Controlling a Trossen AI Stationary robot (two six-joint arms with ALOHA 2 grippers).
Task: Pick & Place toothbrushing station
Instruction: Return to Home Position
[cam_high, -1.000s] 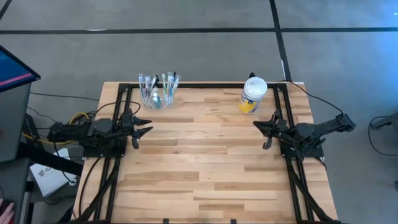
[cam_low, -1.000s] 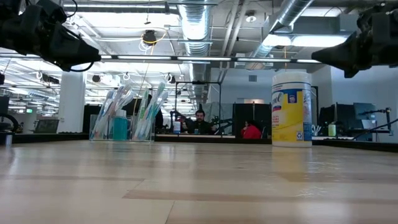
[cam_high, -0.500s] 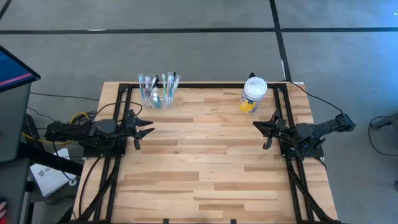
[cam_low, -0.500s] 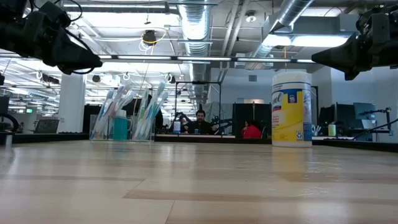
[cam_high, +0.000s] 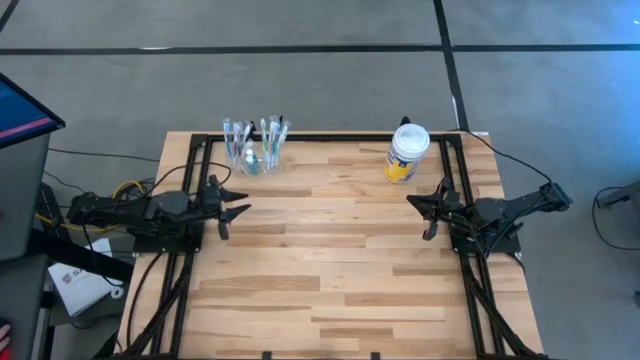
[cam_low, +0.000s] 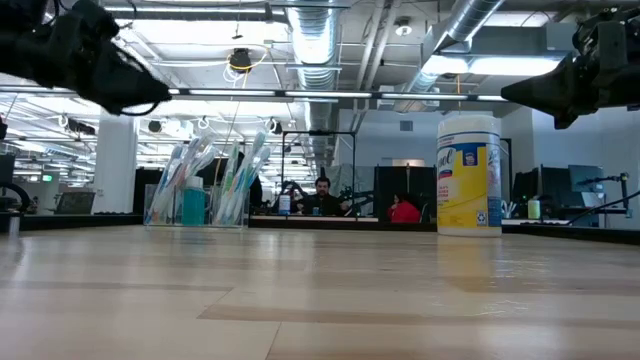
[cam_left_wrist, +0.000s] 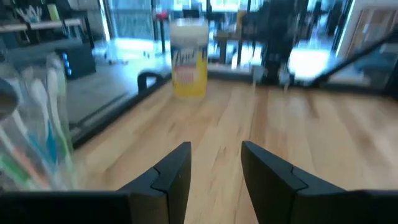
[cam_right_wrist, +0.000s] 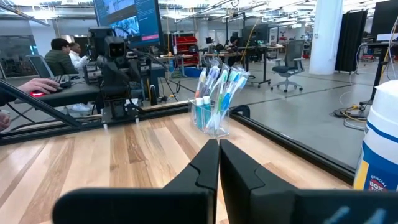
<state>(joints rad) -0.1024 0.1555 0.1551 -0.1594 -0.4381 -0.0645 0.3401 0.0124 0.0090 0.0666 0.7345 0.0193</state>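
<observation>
**Q:** Since the toothbrushes (cam_high: 256, 133) stand bunched, heads up, inside the clear cup (cam_high: 256, 160) at the far edge of the table (cam_high: 330, 285), on the left arm's side, why does neither arm reach toward them?

**A:** Nothing task-related lies loose on the boards, so the placing appears complete. A teal tube (cam_low: 191, 206) stands in the cup among the brushes. Each arm is drawn in over its own side rail, a posture consistent with parking.

**Q:** What do the grippers hold?

**A:** Nothing. The left gripper (cam_left_wrist: 215, 150) hovers near the cup but clear of it, its fingers parted with bare wood visible between them. The right gripper (cam_right_wrist: 219, 145) points across the table with its fingers pressed together, empty.

**Q:** And the white-lidded jar (cam_high: 407, 152)?

**A:** It stands at the far edge on the right arm's side, well apart from the cup. It seems to play no part, hence its separate position.
</observation>
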